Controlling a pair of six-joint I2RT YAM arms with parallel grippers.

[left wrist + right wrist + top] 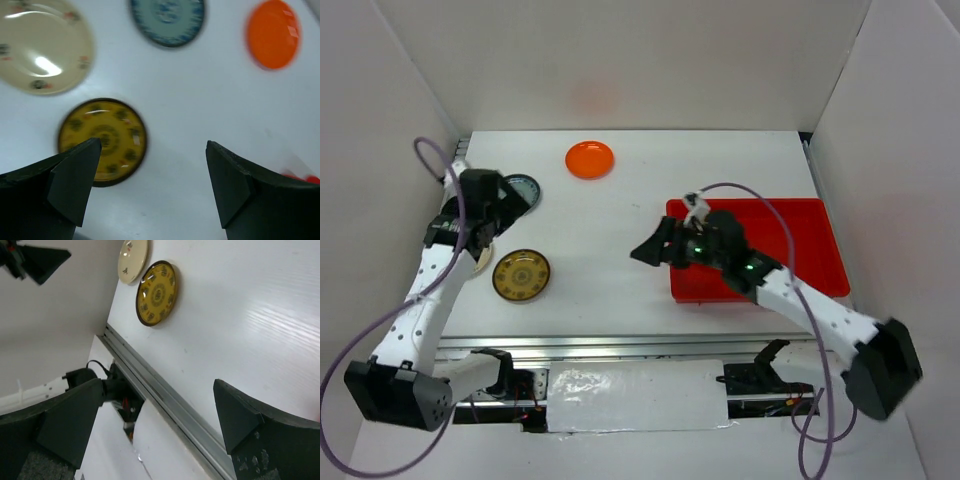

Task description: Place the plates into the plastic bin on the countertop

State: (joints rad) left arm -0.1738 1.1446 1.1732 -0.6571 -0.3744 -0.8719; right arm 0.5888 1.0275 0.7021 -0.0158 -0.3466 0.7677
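**A:** Item 1, the left gripper [153, 145]?
**B:** It hangs above the countertop [620, 230] close to the left edge. The jaws are spread wide and hold nothing. In the wrist view its fingers [75, 180] frame white surface and part of the brown-gold patterned plate.

**A:** Plates at that side?
**B:** 3 entries.
- Cream plate [42, 47]: by the left edge, and from above largely hidden beneath the left arm.
- Grey-blue patterned plate [525, 188]: farther back toward the far-left corner, partly covered by the gripper's body.
- Brown-gold patterned plate [521, 275]: just right of the cream one, close to the near edge and the metal rail [165, 390].

All 3 lie flat and apart from one another.

**A:** Next along?
**B:** 1 orange plate [590, 159]. It lies flat by the far edge, left of that edge's middle, well apart from the other 3.

**A:** The right gripper [156, 385]?
**B:** It hovers over the middle of the countertop, just off the bin's left wall, and points toward the left edge. The jaws are at full spread with nothing between them.

**A:** Last item?
**B:** The plastic bin [800, 230], red, with low walls. It sits flat at the right side, reaching toward the right edge. The right arm crosses its left half, so I cannot tell what lies under the arm. All 4 plates listed rest on the countertop outside the bin.
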